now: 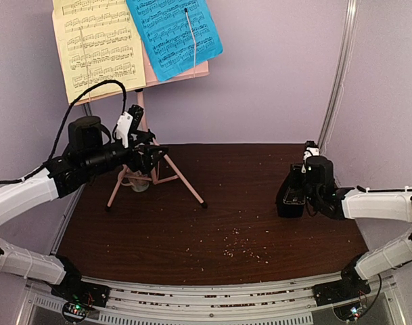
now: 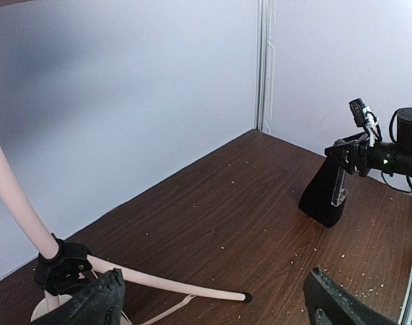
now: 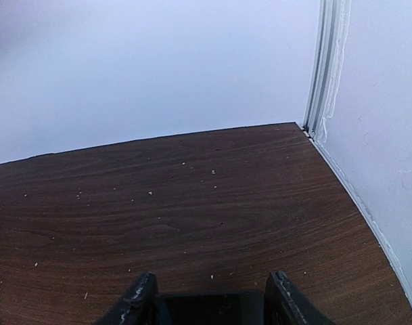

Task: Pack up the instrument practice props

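The pink music stand (image 1: 145, 115) stands at the back left on tripod legs, with a yellow page (image 1: 97, 44) and a blue page (image 1: 172, 34) on its desk. My left gripper (image 1: 151, 157) is open beside the stand's pole. In the left wrist view its fingers (image 2: 90, 305) are clear of the pink legs. The black pyramid metronome (image 1: 289, 200) stands on the table at the right. My right gripper (image 1: 302, 184) is shut on its upper part. It also shows in the left wrist view (image 2: 322, 196) and as a black block (image 3: 212, 308) between the right fingers.
A beige mug (image 1: 139, 181) sits under the tripod between the legs. Crumbs are scattered over the dark wooden table (image 1: 226, 223). Walls close in at the back and the right, with a metal corner strip (image 1: 337, 74). A black cable (image 1: 90, 95) loops above the left arm.
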